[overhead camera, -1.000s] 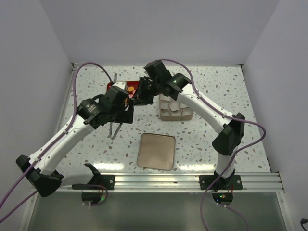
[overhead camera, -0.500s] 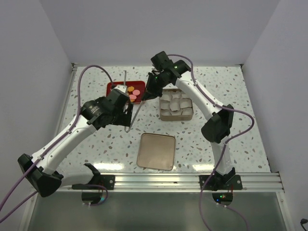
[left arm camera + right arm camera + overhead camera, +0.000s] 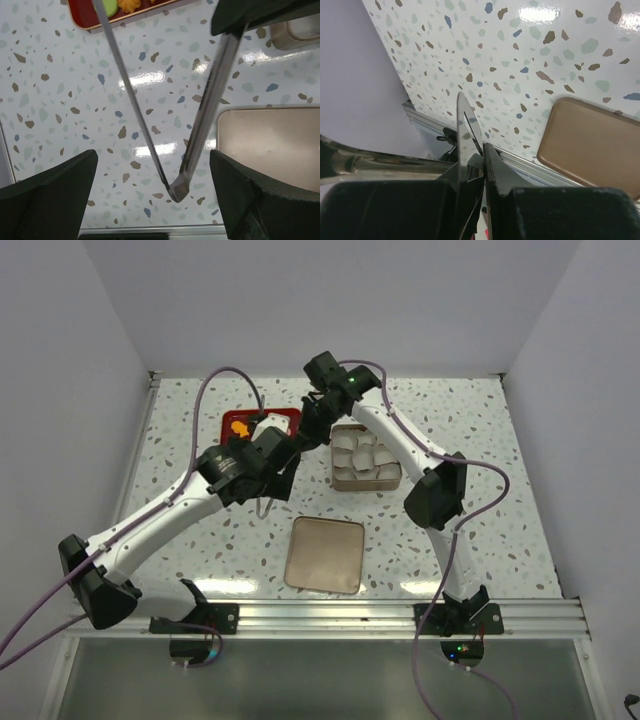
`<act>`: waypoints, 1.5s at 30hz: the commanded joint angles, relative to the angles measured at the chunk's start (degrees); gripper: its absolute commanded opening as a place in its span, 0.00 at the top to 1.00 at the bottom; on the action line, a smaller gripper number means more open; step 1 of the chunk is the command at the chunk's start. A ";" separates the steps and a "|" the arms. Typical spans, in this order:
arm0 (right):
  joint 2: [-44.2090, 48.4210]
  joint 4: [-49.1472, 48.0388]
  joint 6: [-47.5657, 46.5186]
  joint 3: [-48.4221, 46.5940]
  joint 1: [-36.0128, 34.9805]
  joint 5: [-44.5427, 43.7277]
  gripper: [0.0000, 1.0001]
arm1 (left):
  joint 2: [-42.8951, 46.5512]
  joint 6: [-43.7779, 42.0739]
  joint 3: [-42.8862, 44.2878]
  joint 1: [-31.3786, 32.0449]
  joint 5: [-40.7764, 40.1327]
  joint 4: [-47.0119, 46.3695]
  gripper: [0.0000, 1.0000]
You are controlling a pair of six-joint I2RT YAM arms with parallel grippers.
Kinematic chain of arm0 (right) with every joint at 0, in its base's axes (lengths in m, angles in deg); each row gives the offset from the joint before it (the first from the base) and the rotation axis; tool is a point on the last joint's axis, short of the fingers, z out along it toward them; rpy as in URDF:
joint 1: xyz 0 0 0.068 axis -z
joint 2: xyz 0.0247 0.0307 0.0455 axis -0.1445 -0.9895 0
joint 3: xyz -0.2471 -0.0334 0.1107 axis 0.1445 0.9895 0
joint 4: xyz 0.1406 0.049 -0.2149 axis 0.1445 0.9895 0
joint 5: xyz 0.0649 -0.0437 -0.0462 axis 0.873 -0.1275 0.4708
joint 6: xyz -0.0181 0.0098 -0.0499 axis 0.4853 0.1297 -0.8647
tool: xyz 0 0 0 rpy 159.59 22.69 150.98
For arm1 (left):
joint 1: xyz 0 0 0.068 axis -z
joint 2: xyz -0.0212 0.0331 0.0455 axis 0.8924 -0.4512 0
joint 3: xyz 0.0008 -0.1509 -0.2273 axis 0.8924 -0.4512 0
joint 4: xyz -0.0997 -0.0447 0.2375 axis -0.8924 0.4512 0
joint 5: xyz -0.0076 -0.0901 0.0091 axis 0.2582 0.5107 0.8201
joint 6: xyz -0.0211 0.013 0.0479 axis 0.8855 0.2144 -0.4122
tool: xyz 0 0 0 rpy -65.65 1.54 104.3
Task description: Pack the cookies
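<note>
Cookies lie on a red tray [image 3: 238, 423]; an orange one [image 3: 237, 426] shows from above, and a green one [image 3: 110, 5] and an orange one [image 3: 131, 4] show in the left wrist view. Metal tongs [image 3: 150, 130] hang hinge end down between the wide-apart fingers of my left gripper [image 3: 155, 192], which is open and does not touch them. My right gripper [image 3: 484, 150] is shut on one blade of the tongs [image 3: 467, 130]. Seen from above, it [image 3: 312, 433] sits just right of the left gripper [image 3: 275, 455].
A tan tin [image 3: 340, 480] holding white paper cups [image 3: 362, 452] stands right of the tray. Its flat lid [image 3: 325, 555] lies nearer the front rail. The lid also shows in both wrist views [image 3: 270, 145] [image 3: 592, 145].
The left arm has shifted slightly right and still covers part of the red tray. The right arm's elbow has shifted left, and the tongs moved with its gripper.
</note>
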 commanded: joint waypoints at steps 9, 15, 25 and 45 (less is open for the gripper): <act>0.89 1.92 0.73 -1.95 0.10 5.32 1.00 | -12.07 9.56 4.38 9.98 -14.62 8.21 0.00; 3.09 2.00 0.82 -1.16 0.45 7.17 1.00 | -15.77 15.63 6.22 11.57 -18.94 13.50 0.00; 9.67 2.54 -0.16 7.35 0.54 10.95 1.00 | -17.88 15.90 7.89 11.83 -22.10 13.59 0.03; 21.98 -3.52 4.93 23.44 0.01 18.50 1.00 | -21.57 14.84 11.23 14.47 -22.90 13.50 0.34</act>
